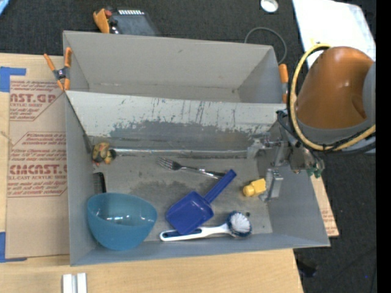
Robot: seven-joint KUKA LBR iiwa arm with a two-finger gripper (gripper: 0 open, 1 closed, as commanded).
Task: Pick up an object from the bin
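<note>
1. Bin (183, 66): grey metal, open top. It has a tall back wall, a scuffed sloping inner face and a flat floor on which all loose items lie.
2. Arm (333, 93): comes in from the view's right, above the bin's right rim. It has a rounded orange cover with a yellow-and-black cable looped round it.
3. Bowl (121, 220): blue, translucent, upright, in the front-left corner of the floor.
4. Scoop (194, 210): blue, lying flat at mid-floor toward the front. Its pan is nearer the bowl and its handle points up and right.
5. Brush (204, 231): white handle, with a blue-and-white bristle head at its right end. It lies along the front edge, just below the scoop's pan.
6. Fork (186, 167): metal, lying flat behind the scoop with its tines to the left. Its handle end is near the tip of the scoop's handle.
7. Claw (272, 193): metal, low over the floor at the right end of the bin, near the right wall. Whether it is spread or pressed together cannot be told.
8. Yellow block (253, 188): small, on the floor at the right, between the scoop's handle tip and the claw. It is just beside the claw and is the item nearest it. Contact cannot be told.
9. Toy (102, 153): small, yellow-brown, by the left wall at the foot of the slope, well apart from the claw.
10. Black bar (99, 182): small and dark, by the left wall, between toy and bowl.
</note>
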